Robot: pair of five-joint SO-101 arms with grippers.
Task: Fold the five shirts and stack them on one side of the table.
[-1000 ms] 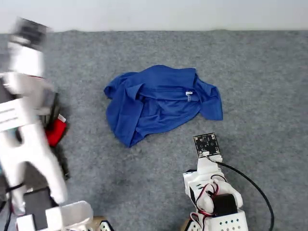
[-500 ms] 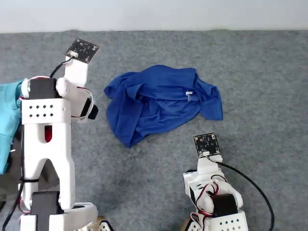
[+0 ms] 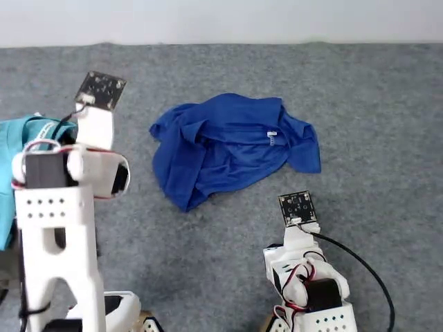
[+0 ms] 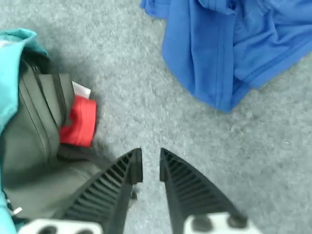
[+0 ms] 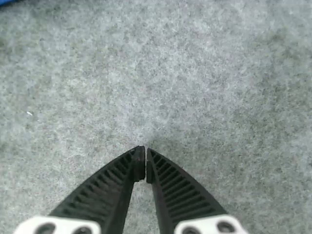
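The desk, covered in grey felt-like fabric, spreads beneath and all around the left gripper and the right gripper. Beyond both, along the desk's far edge, runs a plain pale wall. The light is soft and even, with a faint shadow just ahead of the right gripper.

Four garments show: one blue shirt at centre frame, one teal shirt at the left edge, and beside it one dark grey-green garment and one red garment. Two white arms, left arm and right arm, carry one gripper each: left gripper, right gripper.
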